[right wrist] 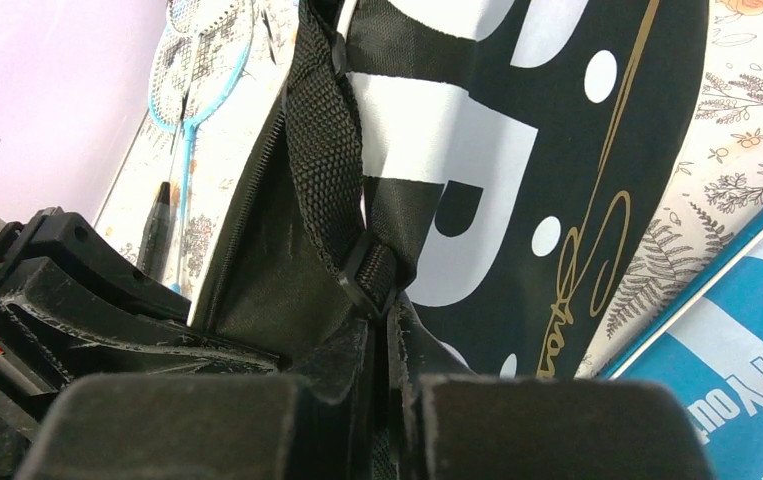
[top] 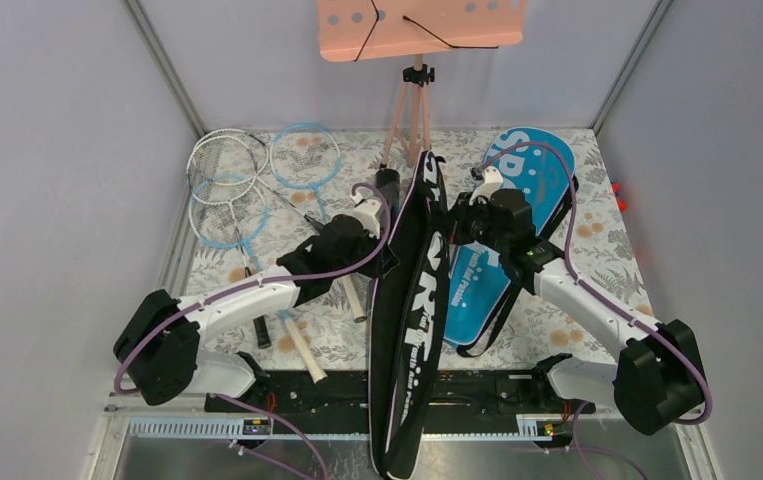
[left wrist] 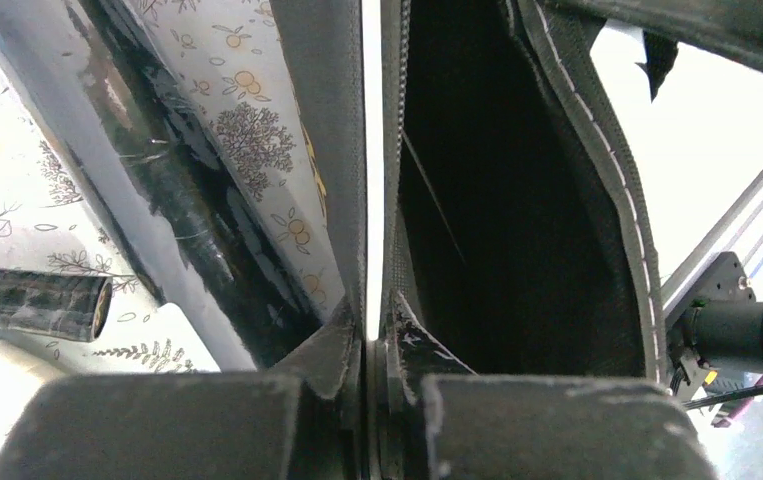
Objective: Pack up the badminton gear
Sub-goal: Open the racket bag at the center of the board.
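The black SPORT bag (top: 419, 300) stands on its edge down the middle of the table, its mouth gaping dark (left wrist: 497, 200). My left gripper (top: 389, 215) (left wrist: 377, 335) is shut on its left zip edge. Across the mouth, my right gripper (top: 454, 215) (right wrist: 382, 325) is shut on a webbing strap (right wrist: 332, 150) at the other side. The blue SPORT bag (top: 517, 240) (right wrist: 747, 360) lies flat to the right. Several rackets (top: 242, 185) (right wrist: 197, 60) lie at the back left. A glossy black tube (top: 387, 180) (left wrist: 172, 190) lies beside the black bag.
A pink perforated board (top: 422, 25) on tripod legs (top: 412, 110) stands at the back centre. Racket handles (top: 302, 345) stretch under my left arm, and one black grip end (left wrist: 37, 300) lies near the tube. Grey walls close in both sides.
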